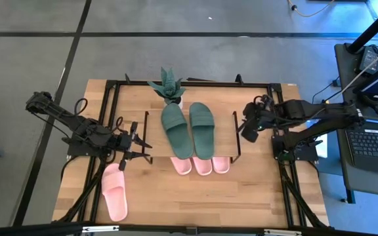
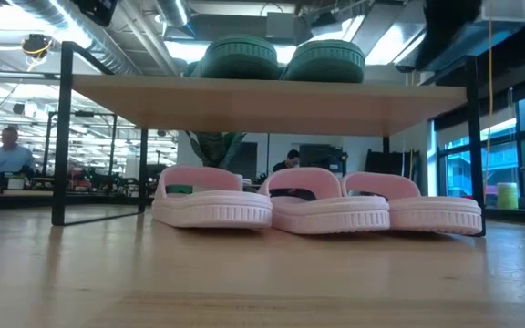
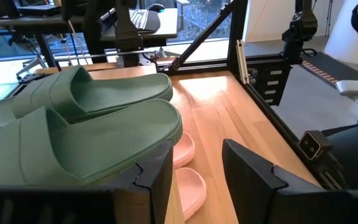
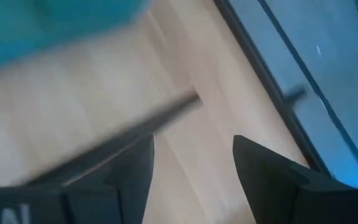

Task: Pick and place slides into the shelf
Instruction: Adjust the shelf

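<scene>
Shelf (image 1: 223, 128) carries the green pair (image 1: 189, 128) on top, three pink slides (image 2: 317, 208) beneath. Last pink slide (image 1: 114, 191) lies on the table (image 1: 241, 196) near my left end effector (image 1: 134, 145), open and empty. I'd grip its strap squarely. Right end effector (image 4: 191, 162) open, moving beside the shelf.
</scene>
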Available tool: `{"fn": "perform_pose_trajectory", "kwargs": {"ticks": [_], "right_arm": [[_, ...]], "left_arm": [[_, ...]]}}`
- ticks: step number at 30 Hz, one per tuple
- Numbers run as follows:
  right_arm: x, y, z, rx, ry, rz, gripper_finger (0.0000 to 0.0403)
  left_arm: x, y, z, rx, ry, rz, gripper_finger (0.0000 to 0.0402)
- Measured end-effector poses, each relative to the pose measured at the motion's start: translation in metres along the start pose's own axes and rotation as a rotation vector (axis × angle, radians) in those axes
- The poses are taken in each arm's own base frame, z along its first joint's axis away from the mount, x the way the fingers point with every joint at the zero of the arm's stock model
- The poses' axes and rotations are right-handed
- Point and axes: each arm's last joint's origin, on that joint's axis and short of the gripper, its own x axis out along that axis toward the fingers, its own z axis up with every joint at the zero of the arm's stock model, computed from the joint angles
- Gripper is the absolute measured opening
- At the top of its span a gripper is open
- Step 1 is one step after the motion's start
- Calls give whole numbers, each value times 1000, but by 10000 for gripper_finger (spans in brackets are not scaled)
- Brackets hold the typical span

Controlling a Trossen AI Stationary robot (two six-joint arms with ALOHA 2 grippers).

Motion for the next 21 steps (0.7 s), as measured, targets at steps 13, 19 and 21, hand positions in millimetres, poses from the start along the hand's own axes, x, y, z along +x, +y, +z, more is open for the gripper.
{"fn": "perform_pose_trajectory", "kwargs": {"ticks": [13,19,21], "right_arm": [[33,18,-12,-20,170,32,220],[43,29,-5,-38,164,76,220],[47,32,-3,-51,171,74,220]], "left_arm": [[0,0,0,1,1,1,132],[0,0,0,1,1,1,132],[0,0,0,1,1,1,132]]}}
